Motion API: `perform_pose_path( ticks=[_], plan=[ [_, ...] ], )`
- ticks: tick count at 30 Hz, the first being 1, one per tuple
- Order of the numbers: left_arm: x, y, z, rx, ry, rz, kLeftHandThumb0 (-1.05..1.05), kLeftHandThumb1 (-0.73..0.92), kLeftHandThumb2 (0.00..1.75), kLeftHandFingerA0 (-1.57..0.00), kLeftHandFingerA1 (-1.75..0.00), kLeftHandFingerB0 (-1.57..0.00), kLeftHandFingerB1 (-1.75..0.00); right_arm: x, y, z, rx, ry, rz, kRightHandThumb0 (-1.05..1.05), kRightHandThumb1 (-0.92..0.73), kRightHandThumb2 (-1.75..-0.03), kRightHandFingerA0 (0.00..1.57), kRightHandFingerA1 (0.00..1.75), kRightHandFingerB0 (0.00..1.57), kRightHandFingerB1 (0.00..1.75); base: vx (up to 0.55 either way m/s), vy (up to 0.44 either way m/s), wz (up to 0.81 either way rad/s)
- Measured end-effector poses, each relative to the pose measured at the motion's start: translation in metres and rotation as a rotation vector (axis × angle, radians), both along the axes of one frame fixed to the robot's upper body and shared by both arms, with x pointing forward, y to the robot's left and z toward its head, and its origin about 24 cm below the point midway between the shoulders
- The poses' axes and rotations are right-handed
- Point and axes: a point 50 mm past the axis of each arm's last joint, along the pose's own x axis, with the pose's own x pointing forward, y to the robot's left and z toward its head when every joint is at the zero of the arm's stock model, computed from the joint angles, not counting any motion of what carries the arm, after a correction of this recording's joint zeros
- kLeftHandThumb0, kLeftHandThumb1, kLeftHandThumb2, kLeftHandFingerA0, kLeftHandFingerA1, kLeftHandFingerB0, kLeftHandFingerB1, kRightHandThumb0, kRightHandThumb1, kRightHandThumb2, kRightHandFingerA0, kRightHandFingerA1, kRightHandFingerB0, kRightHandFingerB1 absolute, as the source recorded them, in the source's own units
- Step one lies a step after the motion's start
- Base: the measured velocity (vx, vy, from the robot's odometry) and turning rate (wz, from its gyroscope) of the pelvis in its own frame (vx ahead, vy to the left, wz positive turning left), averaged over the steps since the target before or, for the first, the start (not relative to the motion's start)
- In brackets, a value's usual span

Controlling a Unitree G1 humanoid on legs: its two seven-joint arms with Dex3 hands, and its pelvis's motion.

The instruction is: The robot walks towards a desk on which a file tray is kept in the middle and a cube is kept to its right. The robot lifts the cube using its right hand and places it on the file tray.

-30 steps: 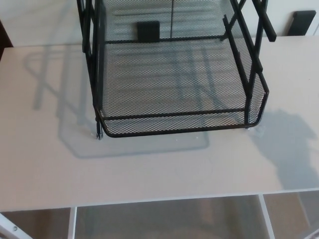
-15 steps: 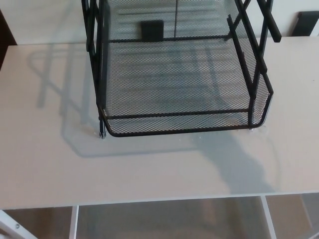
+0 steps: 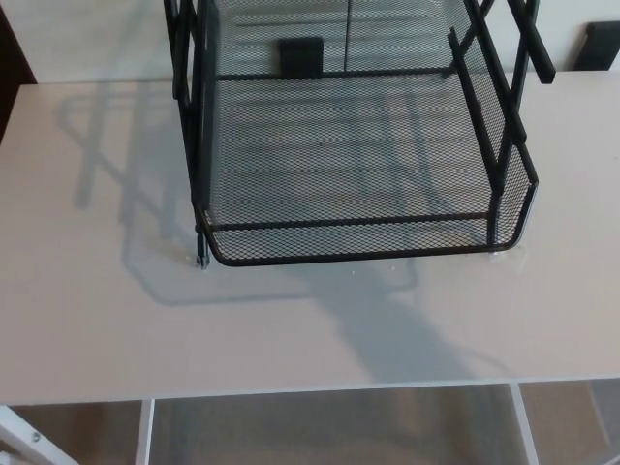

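A black wire-mesh file tray [image 3: 232, 254] stands in the middle of the pale desk [image 3: 87, 291], its open front facing me and upper tiers rising out of the top of the picture. Nothing lies on its lower mesh shelf. No cube shows anywhere in the head view. Neither of my hands is in the picture. A dark arm-like shadow [image 3: 387, 329] lies on the desk in front of the tray, running from the tray's front edge toward the near edge of the desk.
The desk's near edge [image 3: 291, 392] runs across the bottom, with white frame bars [image 3: 145, 431] and floor below it. A small black block [image 3: 301, 56] shows through the tray's back mesh, another black piece [image 3: 601, 44] sits at the far right.
The whole picture has shifted slightly, so the camera moved. The shadow on the desk has slid from the right edge leftward to the middle, in front of the tray.
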Motion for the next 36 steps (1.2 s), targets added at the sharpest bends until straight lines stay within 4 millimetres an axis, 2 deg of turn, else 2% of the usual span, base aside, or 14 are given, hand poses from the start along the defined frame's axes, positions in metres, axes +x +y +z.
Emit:
perform_pose_path(
  ticks=[2,3,8,12,16,19,22,23,24,25,28,29,30,36],
  plan=[
    [0.001,0.000,0.000,-0.001,0.000,-0.002,-0.95,0.65,1.26,-0.69,-0.94,-0.30,-0.74,0.006,0.012,-0.015,-0.034,0.082,0.022,-0.10,-0.59,-0.94,0.98,1.36,0.91,0.77,0.00,0.000,0.00],
    [0.001,-0.001,-0.001,-0.002,0.000,-0.003,-1.03,0.84,0.77,-0.61,-0.98,-0.32,-0.83,0.008,0.016,-0.021,-0.048,0.117,0.029,-0.12,-0.55,-0.99,1.04,1.34,0.92,0.79,0.00,0.000,0.00],
    [0.002,-0.002,-0.002,-0.006,0.007,-0.017,-1.04,0.86,0.76,-0.61,-0.96,-0.35,-0.83,0.023,0.041,-0.070,-0.128,0.363,0.045,-0.12,-0.53,-1.05,1.02,1.33,0.92,0.78,0.00,0.000,0.00],
    [0.003,-0.002,-0.002,-0.007,0.011,-0.023,-1.02,0.82,0.78,-0.56,-0.95,-0.33,-0.81,0.026,0.049,-0.098,-0.276,0.463,0.026,-0.19,-0.61,-0.80,0.96,1.16,0.92,0.67,0.00,-0.002,0.02],
    [0.005,-0.003,-0.002,-0.009,0.004,-0.027,-1.05,0.83,0.76,-0.56,-0.97,-0.33,-0.83,0.024,0.052,-0.107,-0.385,0.458,0.011,-0.20,-0.62,-0.79,0.95,1.29,0.90,0.70,0.00,0.000,0.00],
    [0.007,-0.003,-0.003,-0.010,0.005,-0.035,-1.05,0.84,0.75,-0.58,-0.95,-0.34,-0.82,0.023,0.054,-0.111,-0.445,0.447,0.001,-0.20,-0.59,-0.82,0.96,1.13,0.90,0.66,0.00,0.000,0.00],
    [0.007,-0.004,-0.003,-0.012,0.010,-0.043,-1.05,0.85,0.74,-0.57,-0.97,-0.32,-0.84,0.023,0.058,-0.111,-0.474,0.430,-0.006,-0.23,-0.61,-0.76,0.93,1.44,0.84,0.58,0.00,0.000,0.00],
    [0.007,-0.004,-0.003,-0.012,0.013,-0.048,-1.05,0.85,0.74,-0.62,-0.97,-0.34,-0.83,0.023,0.059,-0.111,-0.478,0.419,-0.009,-0.25,-0.63,-0.65,0.60,1.24,0.44,0.45,0.00,0.000,0.00],
    [0.006,-0.004,-0.003,-0.012,0.013,-0.053,-1.04,0.84,0.77,-0.61,-0.94,-0.38,-0.82,0.023,0.060,-0.111,-0.485,0.407,-0.011,-0.29,-0.45,-0.94,0.02,0.56,0.08,0.50,0.00,0.000,0.00],
    [0.006,-0.005,-0.003,-0.012,0.014,-0.057,-1.05,0.85,0.74,-0.63,-0.96,-0.36,-0.84,0.022,0.061,-0.112,-0.493,0.393,-0.010,-0.49,-0.56,-0.75,0.00,0.08,0.04,0.21,0.00,0.000,0.00],
    [0.005,-0.005,-0.003,-0.012,0.016,-0.066,-1.04,0.83,0.74,-0.61,-0.98,-0.34,-0.84,0.022,0.061,-0.111,-0.525,0.381,-0.016,-0.60,-0.48,-0.69,0.00,0.00,0.02,0.04,0.00,0.000,0.00],
    [0.005,-0.005,-0.003,-0.011,0.014,-0.067,-1.03,0.83,0.75,-0.60,-0.98,-0.34,-0.84,0.021,0.061,-0.109,-0.535,0.372,-0.018,-0.74,-0.34,-0.66,0.00,0.17,0.00,0.07,0.00,0.000,0.00],
    [0.006,-0.005,-0.003,-0.011,0.012,-0.066,-1.03,0.84,0.74,-0.61,-0.94,-0.38,-0.82,0.021,0.061,-0.106,-0.539,0.361,-0.019,-0.87,-0.48,-0.72,0.00,0.18,0.00,0.02,0.00,0.000,0.00],
    [0.008,-0.005,-0.004,-0.010,0.014,-0.069,-1.05,0.86,0.75,-0.59,-0.95,-0.36,-0.82,0.019,0.063,-0.080,-0.513,0.297,-0.017,-0.80,-0.46,-0.82,0.00,0.32,0.00,0.16,0.00,0.000,0.00]
  ],
)
